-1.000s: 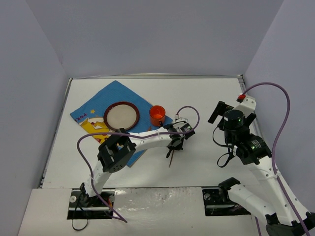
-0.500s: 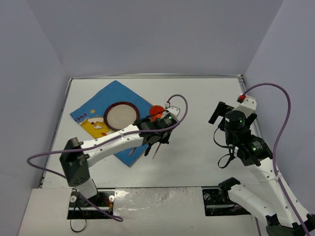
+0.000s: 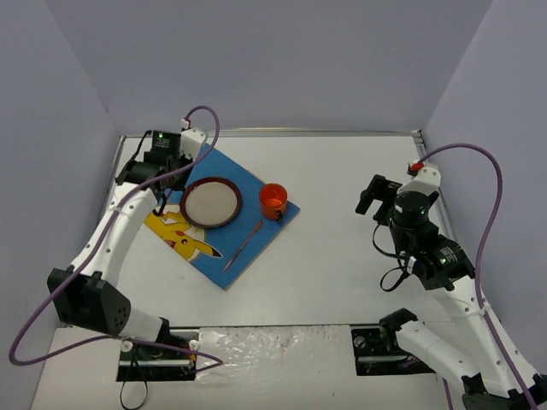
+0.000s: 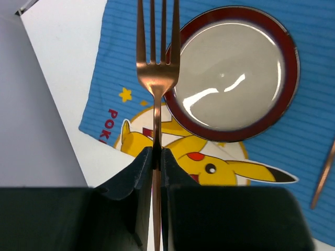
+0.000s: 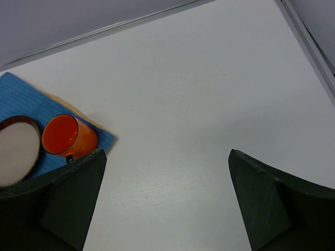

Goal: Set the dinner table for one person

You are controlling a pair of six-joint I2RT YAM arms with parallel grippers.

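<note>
One copper fork (image 4: 157, 68) is clamped by its handle in the left gripper (image 4: 156, 154), tines beside the plate (image 4: 236, 137) on the blue placemat (image 4: 309, 141), above the white dinner table (image 3: 342, 256); the right gripper (image 5: 165, 183) gapes empty. Lowered askew, the tines could strike the plate's rim.

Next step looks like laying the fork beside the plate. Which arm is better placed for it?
Left. The left end effector is shut on the fork, over the placemat at the plate's left edge. The right end effector is open, empty, and over bare table away from the plate.
</note>
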